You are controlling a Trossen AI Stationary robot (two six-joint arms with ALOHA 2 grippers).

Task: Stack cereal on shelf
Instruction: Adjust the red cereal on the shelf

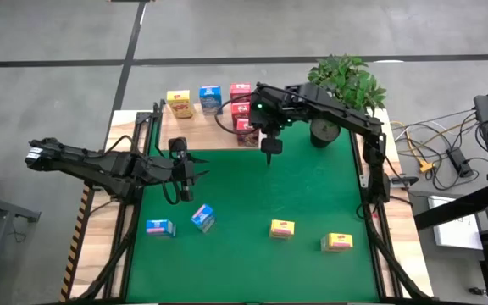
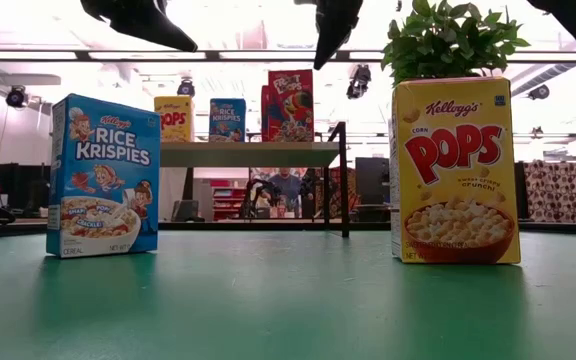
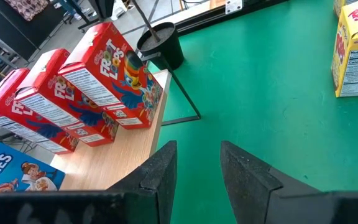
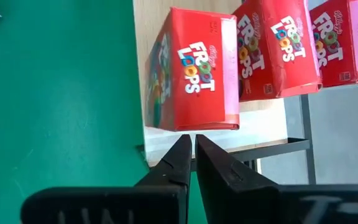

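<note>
**Red boxes are up, now go for the next box**

Your right end effector (image 1: 270, 157) hangs over the green mat (image 1: 312, 195), just in front of the shelf (image 1: 195, 127). Its fingers are pressed together and hold nothing. Three red boxes (image 4: 194, 78) stand in a row on the shelf, beside one blue box (image 1: 210, 99) and one yellow box (image 1: 179, 103).

Your left end effector (image 1: 179, 175) is over the mat too, a bit spread, and it pinches nothing.

Four boxes wait on the mat: two blue (image 1: 202, 218) near the left arm, two yellow (image 1: 282, 228) nearer the right.

I think the next step is a pick-up. Spread the fingers wide before you go down. Come straight down over one box. Pinch it across its thin sides, in the middle, so it does not tip. Lift it high enough to clear the shelf posts. Set it next to its own colour, and do not bump the red row.
</note>
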